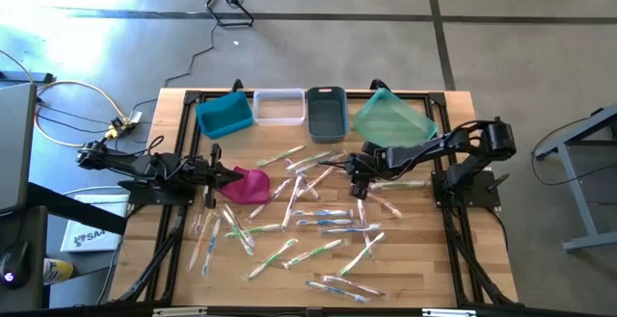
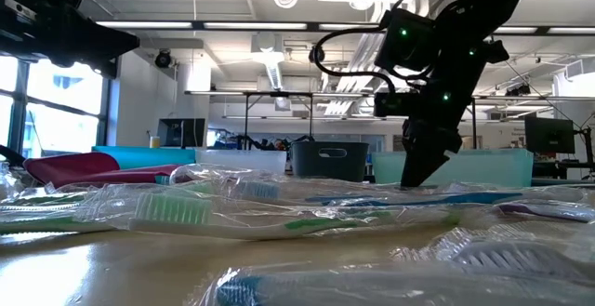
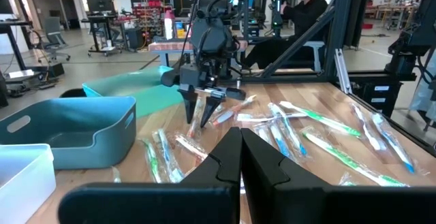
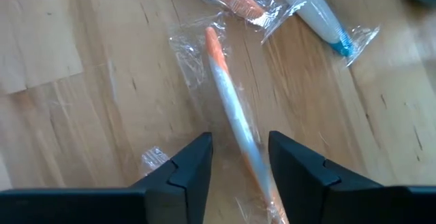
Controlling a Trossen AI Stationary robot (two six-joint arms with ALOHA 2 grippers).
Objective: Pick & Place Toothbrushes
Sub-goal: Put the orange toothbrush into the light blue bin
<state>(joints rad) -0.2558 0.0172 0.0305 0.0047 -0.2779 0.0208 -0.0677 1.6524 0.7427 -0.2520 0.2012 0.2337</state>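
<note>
Right gripper [image 4: 238, 173] down at the table [image 1: 424, 259], jaws spread, straddling an orange-tipped wrapped toothbrush [image 4: 228, 91] lying flat between the fingers [image 4: 187, 169], just off the teal bin [image 1: 390, 119]. Not pinched. Left gripper [image 3: 238, 166] pressed shut beside the magenta pouch [image 1: 246, 185].

A robotics lab or workshop in a large open hall: bare concrete floor [image 1: 405, 57], exposed ceiling ducts and strip lights [image 2: 279, 27]. Behind the wooden tabletop [image 1: 424, 250] stand more workbenches [image 3: 102, 30], shelving, dark metal frames and a seated person wearing headphones [image 3: 300, 9].
</note>
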